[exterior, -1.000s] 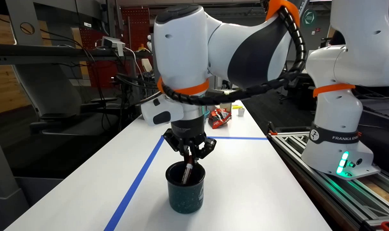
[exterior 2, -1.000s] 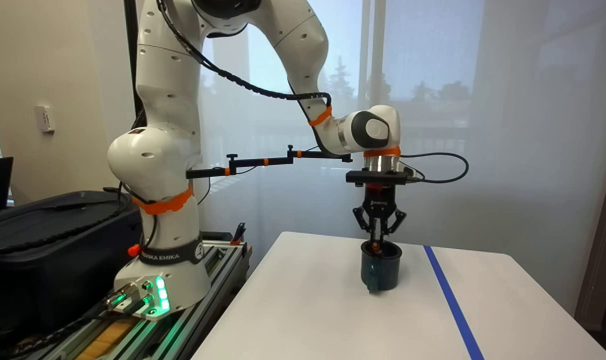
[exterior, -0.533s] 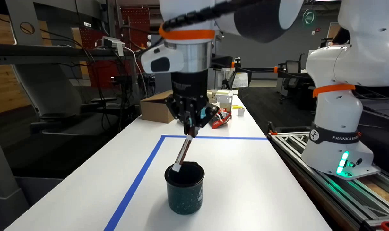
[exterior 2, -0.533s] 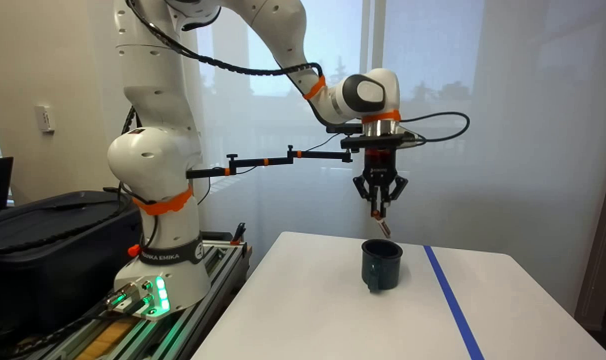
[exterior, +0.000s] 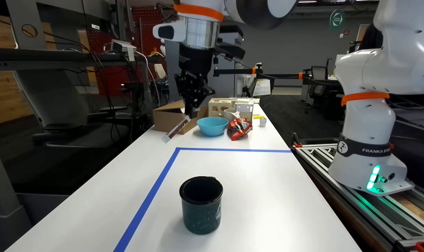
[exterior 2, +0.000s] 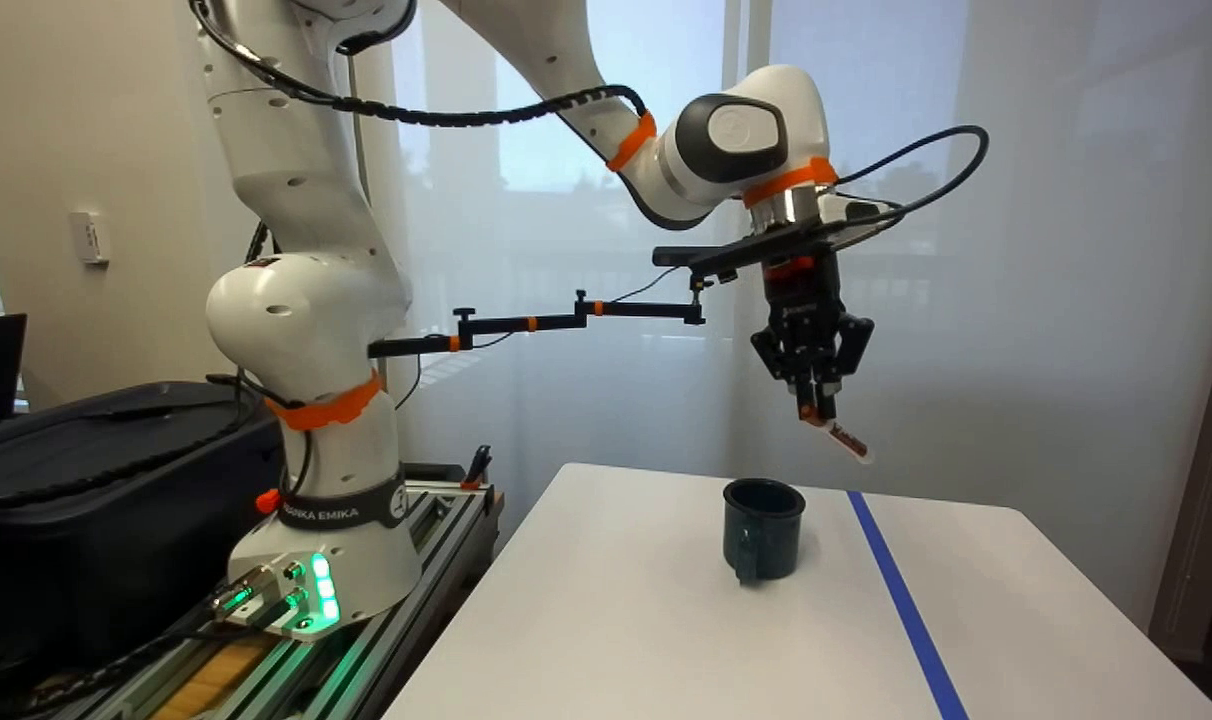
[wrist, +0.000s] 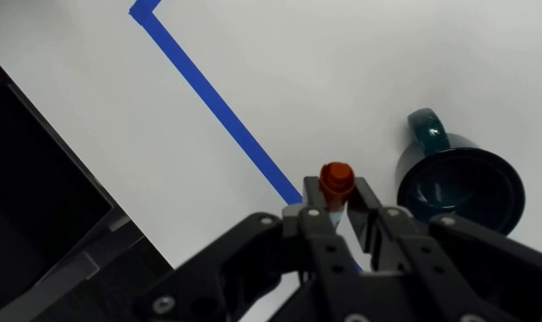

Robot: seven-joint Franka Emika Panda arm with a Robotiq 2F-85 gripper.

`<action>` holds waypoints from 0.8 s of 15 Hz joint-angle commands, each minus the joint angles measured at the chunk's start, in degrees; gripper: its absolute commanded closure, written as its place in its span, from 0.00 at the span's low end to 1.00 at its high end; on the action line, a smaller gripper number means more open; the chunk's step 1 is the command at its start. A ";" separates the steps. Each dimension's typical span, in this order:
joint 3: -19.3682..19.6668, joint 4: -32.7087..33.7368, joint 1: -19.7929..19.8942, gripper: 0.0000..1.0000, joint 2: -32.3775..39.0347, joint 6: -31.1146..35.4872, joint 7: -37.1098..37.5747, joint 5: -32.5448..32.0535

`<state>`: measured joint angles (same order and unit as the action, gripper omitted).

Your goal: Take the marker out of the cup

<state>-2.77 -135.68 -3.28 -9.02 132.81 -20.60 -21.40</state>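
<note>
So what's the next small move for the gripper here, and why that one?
Probably lower the gripper toward the table, so the marker can be laid down. It is held tilted in the air, wholly outside the cup, and the wrist view shows table surface beneath.

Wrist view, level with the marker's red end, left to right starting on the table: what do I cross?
tape → one finger → marker → second finger → cup
</note>
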 commanded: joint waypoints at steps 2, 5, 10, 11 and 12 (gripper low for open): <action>1.07 -3.35 1.41 0.95 4.92 6.85 6.22 1.06; 1.74 -4.14 1.91 0.95 10.89 12.22 5.90 3.41; 1.00 -3.60 3.44 0.95 20.56 22.80 0.42 10.72; 0.58 -3.50 4.08 0.95 22.30 24.53 -0.97 12.06; 0.14 -3.39 4.75 0.95 23.58 25.41 -2.03 13.12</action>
<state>-1.23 -139.98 -0.48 10.61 154.56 -18.43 -12.41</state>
